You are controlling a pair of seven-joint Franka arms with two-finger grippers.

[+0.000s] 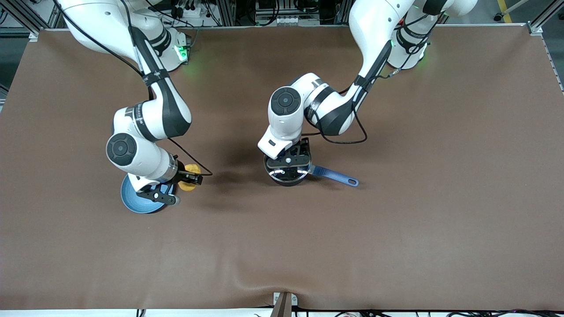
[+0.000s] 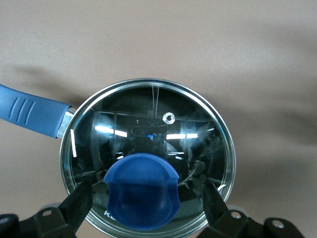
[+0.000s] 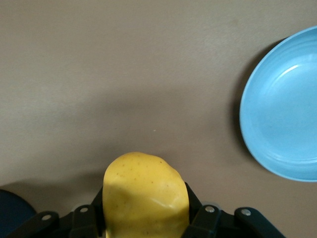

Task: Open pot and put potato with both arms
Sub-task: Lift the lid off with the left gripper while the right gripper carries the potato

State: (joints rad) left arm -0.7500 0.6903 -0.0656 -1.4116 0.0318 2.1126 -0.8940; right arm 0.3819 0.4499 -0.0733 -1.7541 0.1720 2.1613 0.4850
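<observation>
nearest the front camera, the light-blue plate [image 1: 141,200] is sitting empty on the brown table [image 1: 396,229] toward the right arm's end. the right gripper [image 1: 187,178] is hanging over the table just beside the plate's edge. its fingers are squeezing the potato [image 3: 146,198] from both sides, so the potato is up in the air and not in the pot. that part looks done: the potato is picked up.

a bit farther from the camera, near the middle of the table, the pot [image 1: 288,174] is standing with its blue handle [image 1: 337,176] pointing toward the left arm's end. the glass lid [image 2: 148,148] is sitting on the pot, so the pot is not open yet. the left gripper [image 2: 143,198] is low over the lid. its fingers [image 2: 79,201] are standing wide apart on each side of the blue knob [image 2: 141,191], not pinching it.

what is left, i think: grabbing the knob, lifting the lid off, then putting the potato inside.
</observation>
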